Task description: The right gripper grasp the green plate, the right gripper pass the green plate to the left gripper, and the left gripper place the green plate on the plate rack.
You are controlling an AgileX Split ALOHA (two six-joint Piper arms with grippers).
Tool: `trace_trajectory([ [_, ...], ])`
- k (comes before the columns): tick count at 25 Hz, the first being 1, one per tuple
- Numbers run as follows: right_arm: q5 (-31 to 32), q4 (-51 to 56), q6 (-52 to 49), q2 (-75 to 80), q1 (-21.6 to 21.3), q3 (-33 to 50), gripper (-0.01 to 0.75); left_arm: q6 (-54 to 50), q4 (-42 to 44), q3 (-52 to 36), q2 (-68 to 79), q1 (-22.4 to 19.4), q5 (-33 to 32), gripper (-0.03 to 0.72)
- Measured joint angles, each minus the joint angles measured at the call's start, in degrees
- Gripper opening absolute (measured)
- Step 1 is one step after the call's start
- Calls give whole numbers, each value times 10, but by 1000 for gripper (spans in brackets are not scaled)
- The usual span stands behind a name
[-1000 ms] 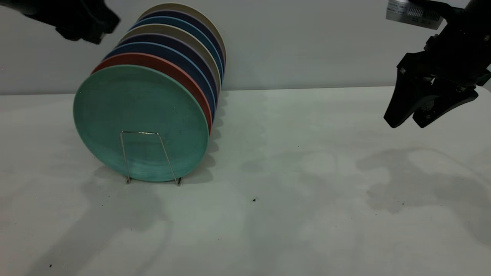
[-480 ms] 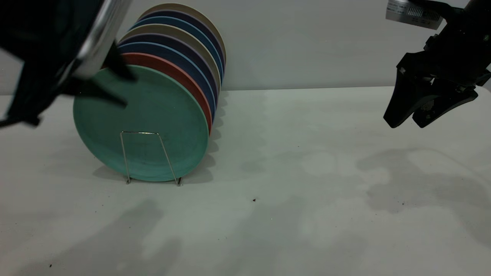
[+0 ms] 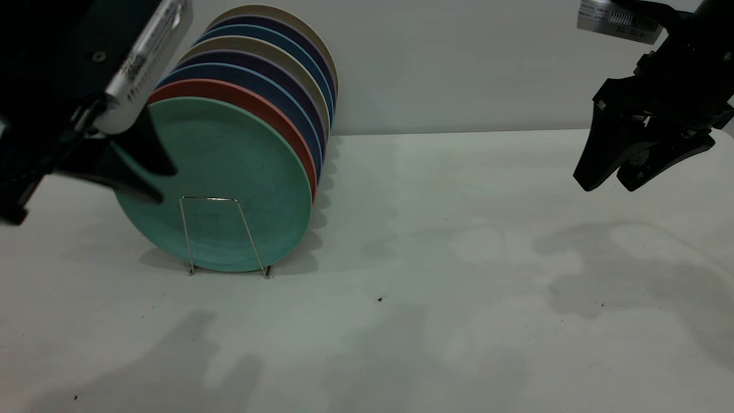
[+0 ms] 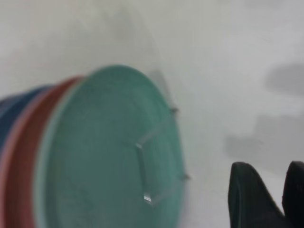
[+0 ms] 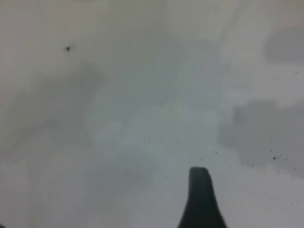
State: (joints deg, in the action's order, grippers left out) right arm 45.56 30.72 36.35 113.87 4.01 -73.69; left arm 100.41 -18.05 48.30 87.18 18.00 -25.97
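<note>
Standing upright at the front of the row of plates (image 3: 269, 69) in the plate rack (image 3: 223, 235), the green plate (image 3: 229, 172) is already stowed, so the left gripper (image 3: 146, 172) is hanging beside its rim with fingers released, while the right gripper (image 3: 613, 178) is idling well apart, fingers slightly parted and empty.

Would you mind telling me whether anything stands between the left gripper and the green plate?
Nothing visible does. The left gripper hangs right in front of the green plate, which stands foremost in the plate rack; the other plates are all behind it.
</note>
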Motion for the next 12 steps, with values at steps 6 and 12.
trace_trajectory([
  [6,0,0,-1,0,0,0,573,-219,152,0,0,0,-61,211],
  [12,0,0,-1,0,0,0,573,-552,262,1,0,-5,-68,213],
])
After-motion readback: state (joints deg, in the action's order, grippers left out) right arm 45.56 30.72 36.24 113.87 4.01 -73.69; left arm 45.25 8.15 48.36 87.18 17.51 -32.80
